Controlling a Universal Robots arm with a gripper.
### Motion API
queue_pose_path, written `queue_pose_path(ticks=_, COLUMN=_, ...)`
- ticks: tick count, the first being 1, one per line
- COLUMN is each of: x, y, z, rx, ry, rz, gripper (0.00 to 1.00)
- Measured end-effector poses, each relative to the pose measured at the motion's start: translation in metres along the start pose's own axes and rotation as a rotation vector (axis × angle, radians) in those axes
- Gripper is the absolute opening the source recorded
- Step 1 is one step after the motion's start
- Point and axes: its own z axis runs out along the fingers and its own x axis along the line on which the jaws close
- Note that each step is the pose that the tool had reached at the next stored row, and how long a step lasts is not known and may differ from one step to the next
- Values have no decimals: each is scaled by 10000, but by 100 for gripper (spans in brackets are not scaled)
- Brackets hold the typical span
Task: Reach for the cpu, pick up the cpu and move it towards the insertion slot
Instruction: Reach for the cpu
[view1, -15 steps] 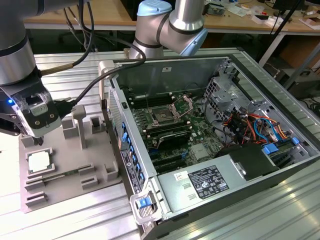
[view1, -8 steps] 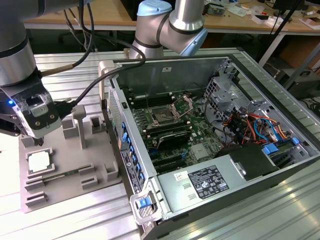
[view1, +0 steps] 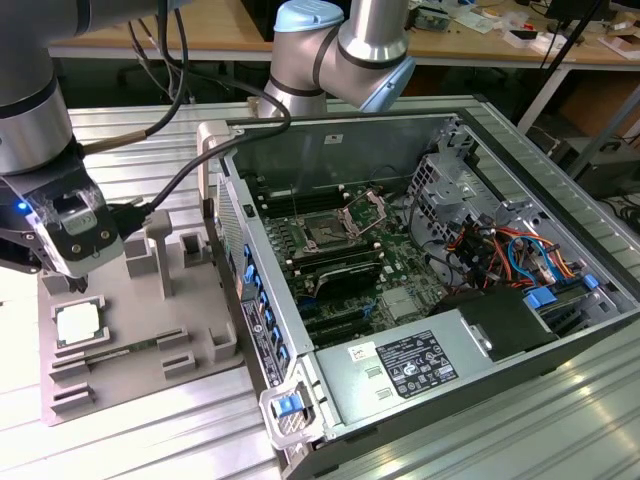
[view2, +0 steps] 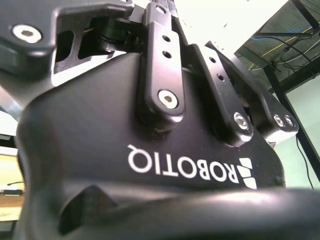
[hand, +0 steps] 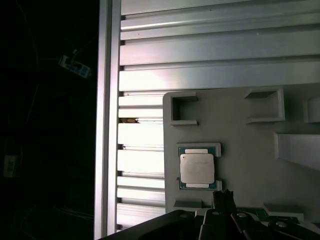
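The black robot gripper (view1: 80, 284) hangs at the end of the silver arm (view1: 30, 110), low over a grey plastic fixture plate (view1: 140, 312), and it carries nothing. It is closed; its dark body takes up most of the second wrist view (view2: 150, 165). In the exterior view the cpu (view1: 78, 324), a small flat square chip with a whitish-silver metal top, lies at about 6 o'clock from the gripper, very near but apart from it. It sits flat in a square seat of the plate. In the first wrist view the gripper (hand: 223, 199) stands just beside one corner of the cpu (hand: 196, 167), not over its middle.

The plate rests on a ribbed aluminium table (view1: 150, 440). At about 3 o'clock from the gripper in the exterior view, well apart, stands an open dark computer case (view1: 450, 130). Inside it, on the green board, is the insertion slot (view1: 325, 234), a square socket with dark centre and a silver metal frame that stands lifted
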Motion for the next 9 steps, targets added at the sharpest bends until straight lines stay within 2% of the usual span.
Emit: queue_pose_path(ticks=9, x=0, y=-1, z=19, rx=0, ry=0, rz=0, gripper=11)
